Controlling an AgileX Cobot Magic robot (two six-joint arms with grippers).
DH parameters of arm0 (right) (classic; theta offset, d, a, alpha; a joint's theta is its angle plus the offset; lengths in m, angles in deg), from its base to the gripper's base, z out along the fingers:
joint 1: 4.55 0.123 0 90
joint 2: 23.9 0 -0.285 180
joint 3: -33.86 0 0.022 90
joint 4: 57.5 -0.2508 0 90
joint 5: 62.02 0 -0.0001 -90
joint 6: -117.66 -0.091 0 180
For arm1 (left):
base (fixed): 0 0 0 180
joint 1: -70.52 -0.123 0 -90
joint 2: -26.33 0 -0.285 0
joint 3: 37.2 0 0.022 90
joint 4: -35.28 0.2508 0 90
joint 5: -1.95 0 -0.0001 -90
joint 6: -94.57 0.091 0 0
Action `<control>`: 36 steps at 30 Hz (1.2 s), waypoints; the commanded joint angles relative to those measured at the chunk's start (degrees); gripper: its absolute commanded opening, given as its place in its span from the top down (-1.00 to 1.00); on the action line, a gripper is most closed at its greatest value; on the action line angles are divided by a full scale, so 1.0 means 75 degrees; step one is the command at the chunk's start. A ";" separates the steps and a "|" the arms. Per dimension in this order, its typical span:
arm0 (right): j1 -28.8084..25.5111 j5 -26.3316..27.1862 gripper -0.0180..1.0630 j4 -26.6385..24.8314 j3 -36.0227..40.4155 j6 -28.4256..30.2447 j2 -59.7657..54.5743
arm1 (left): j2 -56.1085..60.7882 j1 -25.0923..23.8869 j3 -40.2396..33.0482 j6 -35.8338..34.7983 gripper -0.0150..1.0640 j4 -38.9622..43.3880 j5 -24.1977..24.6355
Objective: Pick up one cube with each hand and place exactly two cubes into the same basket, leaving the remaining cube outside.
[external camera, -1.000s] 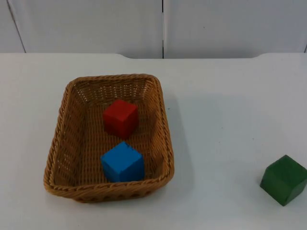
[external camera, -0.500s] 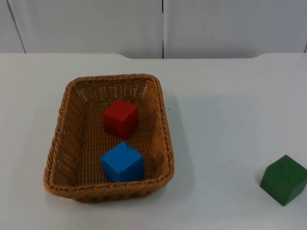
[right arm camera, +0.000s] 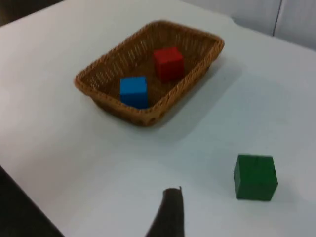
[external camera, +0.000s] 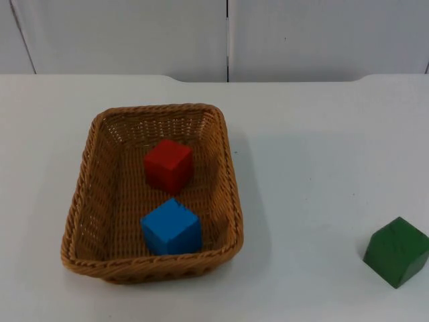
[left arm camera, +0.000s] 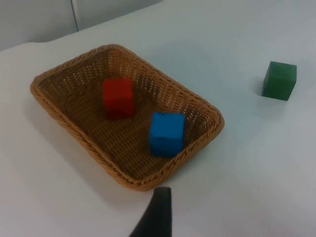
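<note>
Nothing has moved: red cube and blue cube in wicker basket; finger states unclear

A bare test bench in what looks like a robotics lab: a plain white surface runs back to a grey partition wall of flat panels split by a dark vertical seam. The props are the kind set out for trials, not daily use: a woven basket holding a red cube and a blue cube, and a green cube well apart on the open white, near the right hand. The left hand hangs well above the level of the basket's rim.
</note>
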 commanded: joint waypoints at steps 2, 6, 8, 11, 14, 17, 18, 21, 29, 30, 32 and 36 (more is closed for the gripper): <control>-0.0003 -0.0121 -0.35 0.0000 0.0134 -0.0034 0.0027 | 0.0032 -0.0004 -0.0108 0.0026 -0.58 0.0081 -0.0022; -0.0003 -0.0121 -0.35 0.0000 0.0134 -0.0034 0.0027 | 0.0032 -0.0004 -0.0189 0.0057 -0.58 0.0092 0.0064; -0.0003 -0.0121 -0.35 0.0022 0.0138 -0.0034 0.0027 | 0.0032 -0.0004 -0.0189 0.0057 -0.58 0.0092 0.0064; -0.0003 -0.0121 -0.35 0.0022 0.0138 -0.0034 0.0027 | 0.0032 -0.0004 -0.0189 0.0057 -0.58 0.0092 0.0064; -0.0003 -0.0121 -0.35 0.0017 0.0138 -0.0019 0.0027 | 0.0032 -0.0004 -0.0189 0.0057 -0.58 0.0092 0.0064; -0.0003 -0.0121 -0.35 0.0017 0.0138 -0.0019 0.0027 | 0.0032 -0.0004 -0.0190 0.0057 -0.58 0.0035 0.0064; -0.0003 -0.0121 -0.35 0.0017 0.0138 -0.0019 0.0027 | 0.0032 -0.0004 -0.0190 0.0057 -0.58 0.0035 0.0064; -0.0003 -0.0121 -0.35 0.0017 0.0138 -0.0019 0.0027 | 0.0032 -0.0004 -0.0190 0.0057 -0.58 0.0035 0.0064; -0.0003 -0.0121 -0.46 0.0017 0.0138 -0.0019 0.0027 | 0.0032 -0.0004 -0.0190 0.0057 -0.60 0.0035 0.0064; -0.0003 -0.0121 -0.54 0.0017 0.0138 -0.0019 0.0027 | 0.0032 -0.0004 -0.0190 0.0057 -0.65 0.0035 0.0064; -0.0003 -0.0121 -0.70 0.0017 0.0138 -0.0003 0.0027 | 0.0032 -0.0004 -0.0190 0.0057 -0.82 0.0035 0.0064; -0.0003 -0.0121 -0.98 0.0029 0.0138 0.0015 0.0027 | 0.0032 -0.0004 -0.0190 0.0057 -0.98 0.0123 0.0064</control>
